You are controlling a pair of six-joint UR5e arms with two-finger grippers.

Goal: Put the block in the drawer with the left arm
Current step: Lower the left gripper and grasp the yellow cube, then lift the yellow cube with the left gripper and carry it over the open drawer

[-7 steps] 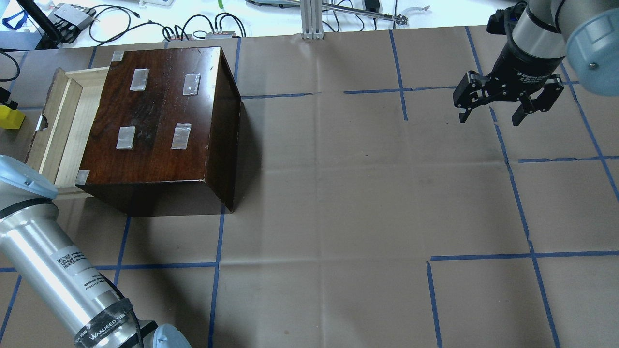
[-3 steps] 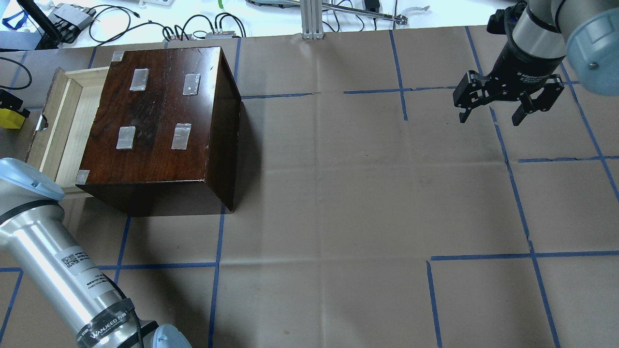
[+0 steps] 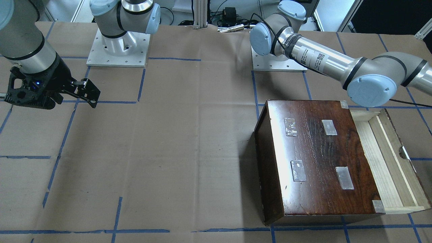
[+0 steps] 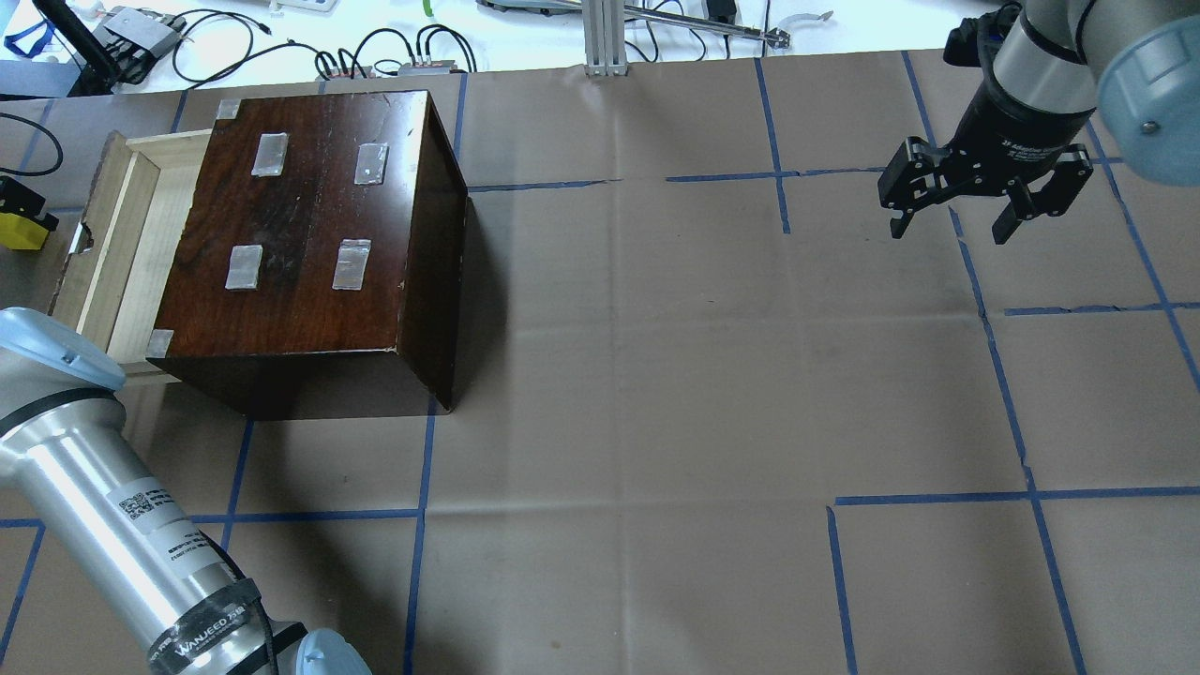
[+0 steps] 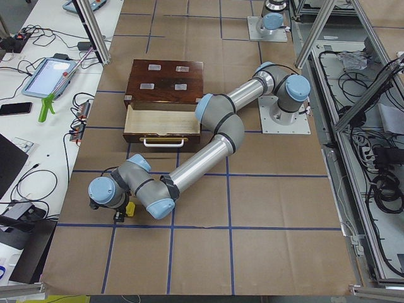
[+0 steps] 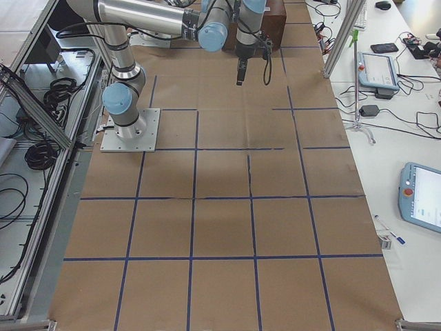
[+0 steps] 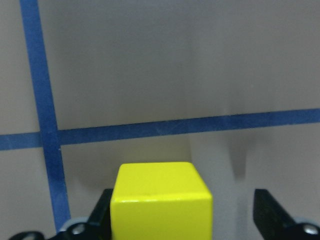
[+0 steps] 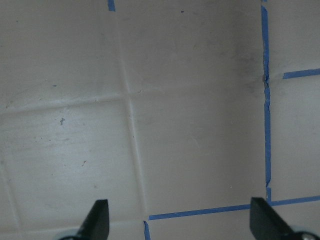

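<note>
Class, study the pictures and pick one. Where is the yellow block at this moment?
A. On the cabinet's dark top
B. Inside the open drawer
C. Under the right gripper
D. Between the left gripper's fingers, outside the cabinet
D: the left wrist view shows the block between the spread fingers of the left gripper, and the visible part of the open drawer holds nothing yellow.

The overhead view's left edge cuts off the block [image 4: 17,232] and most of the left tool [image 4: 13,195].
</note>
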